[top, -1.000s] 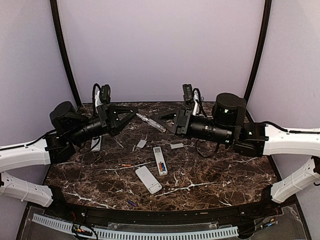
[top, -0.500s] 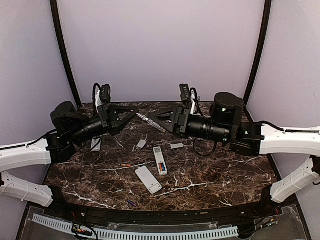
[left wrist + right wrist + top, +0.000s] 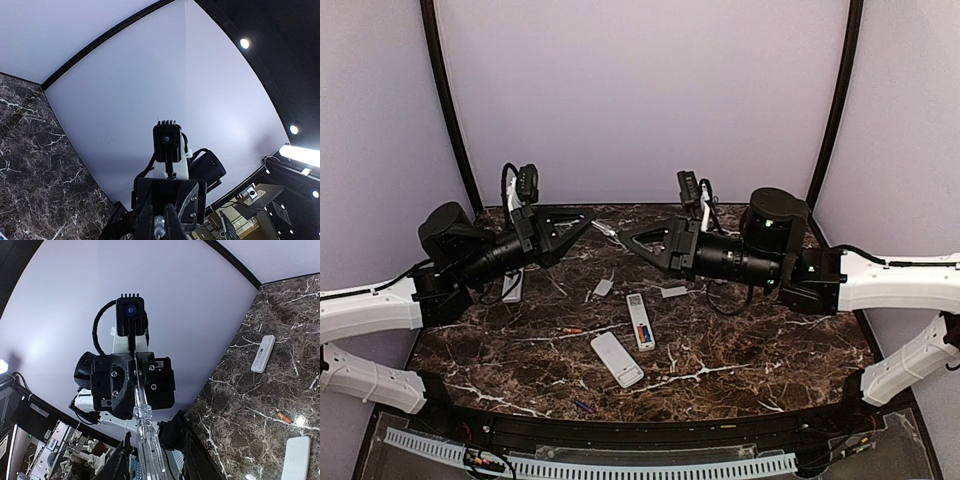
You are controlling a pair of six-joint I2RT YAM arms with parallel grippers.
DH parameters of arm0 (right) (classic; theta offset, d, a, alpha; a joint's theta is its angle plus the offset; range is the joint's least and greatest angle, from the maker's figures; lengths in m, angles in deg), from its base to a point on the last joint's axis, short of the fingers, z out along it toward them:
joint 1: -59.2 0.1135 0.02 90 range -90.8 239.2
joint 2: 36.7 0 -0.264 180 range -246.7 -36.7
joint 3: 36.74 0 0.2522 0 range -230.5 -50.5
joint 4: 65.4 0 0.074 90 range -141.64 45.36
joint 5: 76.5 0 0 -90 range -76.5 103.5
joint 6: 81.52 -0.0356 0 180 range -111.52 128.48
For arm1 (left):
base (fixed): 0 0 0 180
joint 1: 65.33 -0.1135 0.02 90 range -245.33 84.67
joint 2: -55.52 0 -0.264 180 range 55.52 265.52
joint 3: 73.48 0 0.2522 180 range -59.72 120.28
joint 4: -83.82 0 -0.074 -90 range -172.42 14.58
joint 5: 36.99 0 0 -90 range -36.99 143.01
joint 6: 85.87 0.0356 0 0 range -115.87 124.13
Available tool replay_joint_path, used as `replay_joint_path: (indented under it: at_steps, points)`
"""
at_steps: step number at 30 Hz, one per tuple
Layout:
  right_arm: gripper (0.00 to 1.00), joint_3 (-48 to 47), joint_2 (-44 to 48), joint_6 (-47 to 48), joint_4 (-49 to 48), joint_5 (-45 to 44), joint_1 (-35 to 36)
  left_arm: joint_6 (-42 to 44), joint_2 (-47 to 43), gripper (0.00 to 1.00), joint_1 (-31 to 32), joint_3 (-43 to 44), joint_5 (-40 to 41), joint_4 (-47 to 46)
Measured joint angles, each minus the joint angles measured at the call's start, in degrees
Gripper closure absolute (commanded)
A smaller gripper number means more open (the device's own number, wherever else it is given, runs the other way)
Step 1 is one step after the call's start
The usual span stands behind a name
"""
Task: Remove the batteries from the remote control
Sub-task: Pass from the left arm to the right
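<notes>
Batteries (image 3: 641, 333) lie in the open remote control (image 3: 635, 304) near the middle of the desk (image 3: 750, 350), with a purple cell (image 3: 582, 406) loose by the near edge and an orange cell (image 3: 572, 330) to the remote's left. Farther back, both tools have stayed at about the same height in the last second: the left tool (image 3: 590, 212) is clamped on the shaft of a clear-handled screwdriver (image 3: 146, 432), while we cannot tell whether the right tool (image 3: 625, 233) grips its handle. We judge this a mid-air re-grip, so no further cell is out yet.
</notes>
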Motion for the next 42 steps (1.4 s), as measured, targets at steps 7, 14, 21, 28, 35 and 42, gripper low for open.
replay_joint_path:
  at_steps: [7,14,21,28,35,42]
  points:
    - [0.7,0.04,0.0,-0.63,-1.16,0.24,0.0,0.15,0.17,1.0,0.0,0.0,0.09,-0.11]
    - [0.69,0.07,0.0,-0.98,-1.42,0.79,0.0,0.35,0.7,1.0,0.0,0.0,0.2,-1.11]
    - [0.75,0.09,0.0,-1.44,-1.51,1.33,0.0,0.35,1.4,1.0,0.0,0.0,0.2,-2.56]
    - [0.87,0.59,0.0,-2.25,-2.12,1.42,0.0,0.22,1.6,1.0,0.0,0.0,0.15,-3.3]
    - [1.0,0.96,0.02,-1.99,-4.66,1.46,0.0,-0.68,1.36,0.89,0.0,-0.07,0.09,-3.8]
    - [1.0,1.53,1.29,-1.57,1.9,-2.99,0.04,1.92,-1.03,0.3,0.0,-0.07,1.46,4.7]
